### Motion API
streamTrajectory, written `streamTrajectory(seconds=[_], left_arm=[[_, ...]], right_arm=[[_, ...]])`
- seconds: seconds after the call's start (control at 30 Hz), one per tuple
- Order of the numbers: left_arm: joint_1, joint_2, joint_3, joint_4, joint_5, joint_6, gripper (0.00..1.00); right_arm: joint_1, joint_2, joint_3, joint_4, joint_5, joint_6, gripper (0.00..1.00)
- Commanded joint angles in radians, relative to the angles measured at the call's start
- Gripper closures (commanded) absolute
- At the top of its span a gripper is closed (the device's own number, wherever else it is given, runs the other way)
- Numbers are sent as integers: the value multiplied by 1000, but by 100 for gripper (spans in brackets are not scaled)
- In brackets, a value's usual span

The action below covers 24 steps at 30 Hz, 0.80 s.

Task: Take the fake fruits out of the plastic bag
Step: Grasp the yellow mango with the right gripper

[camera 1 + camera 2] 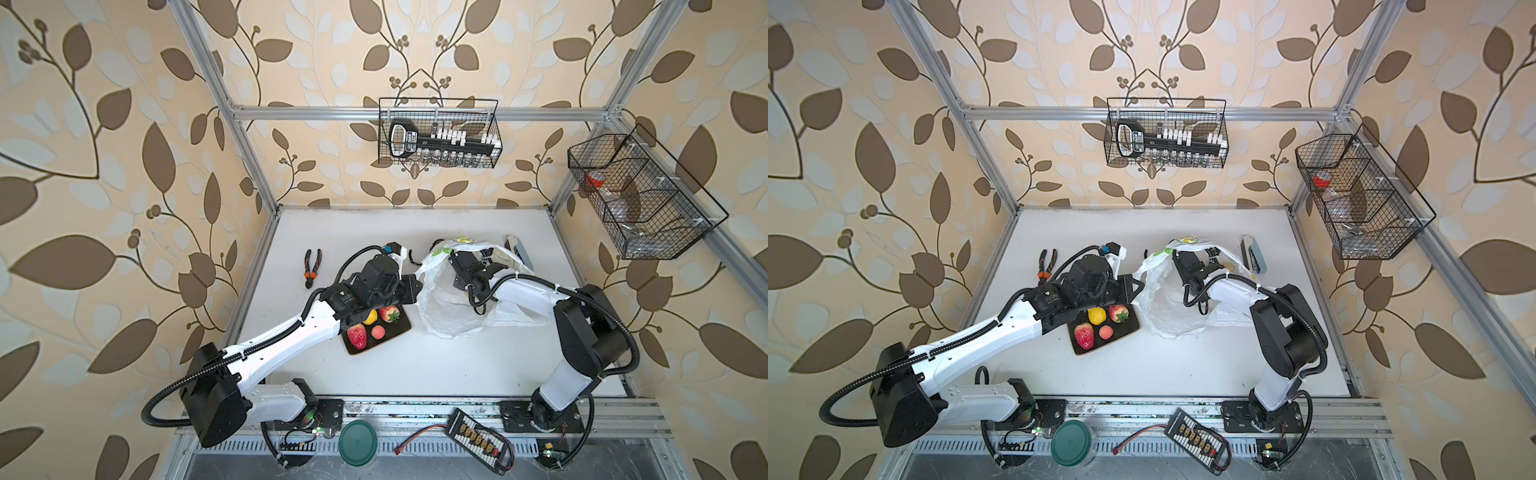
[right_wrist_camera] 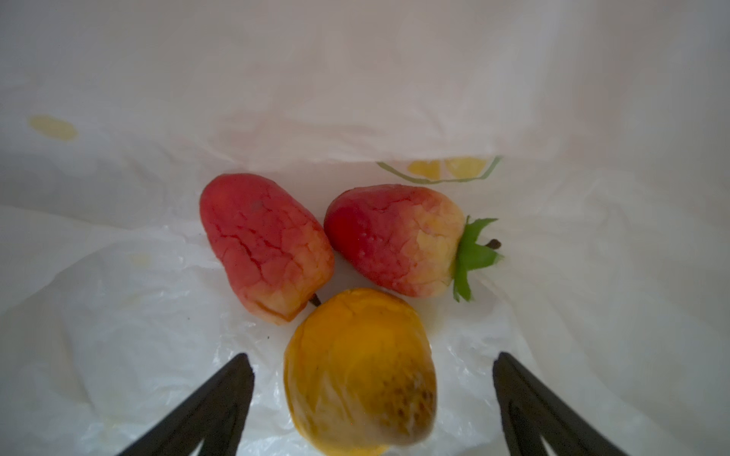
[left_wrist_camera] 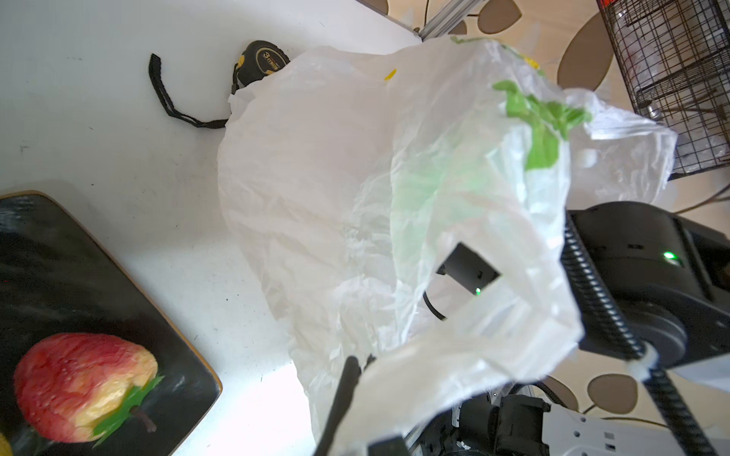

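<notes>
The plastic bag (image 1: 444,299) lies crinkled at the middle right of the table, its mouth lifted. My left gripper (image 3: 361,361) is shut on the bag's rim next to a handle and holds it up. My right gripper (image 2: 372,355) is deep inside the bag and open. A yellow fruit (image 2: 359,387) lies between its fingers, touching neither. Beyond it lie two red strawberries (image 2: 264,244), one with a green leaf cap (image 2: 395,241). Several fake fruits sit on a black tray (image 1: 401,326): two strawberries (image 1: 357,336), a peach (image 1: 377,332) and a yellow fruit (image 1: 370,318).
Orange-handled pliers (image 1: 311,268) lie at the left. A black tape measure (image 3: 262,61) with a strap sits behind the bag. A grey stapler-like tool (image 1: 519,249) lies at the back right. Wire baskets (image 1: 440,133) hang on the walls. A green lid (image 1: 357,442) lies by the front rail.
</notes>
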<state>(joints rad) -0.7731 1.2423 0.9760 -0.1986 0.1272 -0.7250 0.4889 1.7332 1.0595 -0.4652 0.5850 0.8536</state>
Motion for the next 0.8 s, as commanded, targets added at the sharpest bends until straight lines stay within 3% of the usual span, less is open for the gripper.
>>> streamTrajectory(seconds=[0.0,0.4,0.53,0.77], left_arm=[[-5,-21,24,8,-20,0,100],[-5,-22,24,0,-56,9,100],[-5,-18,27,-5,-73,8,100],[1,3,36,3,-84,12,100]], right_arm=[[-13,52,16,28,-28,31,9],[-14,115,1,92,-67,24,31],[-14,63,-33,121,-93,-6,45],[-9,-101,-135,205,-180,-85,53]])
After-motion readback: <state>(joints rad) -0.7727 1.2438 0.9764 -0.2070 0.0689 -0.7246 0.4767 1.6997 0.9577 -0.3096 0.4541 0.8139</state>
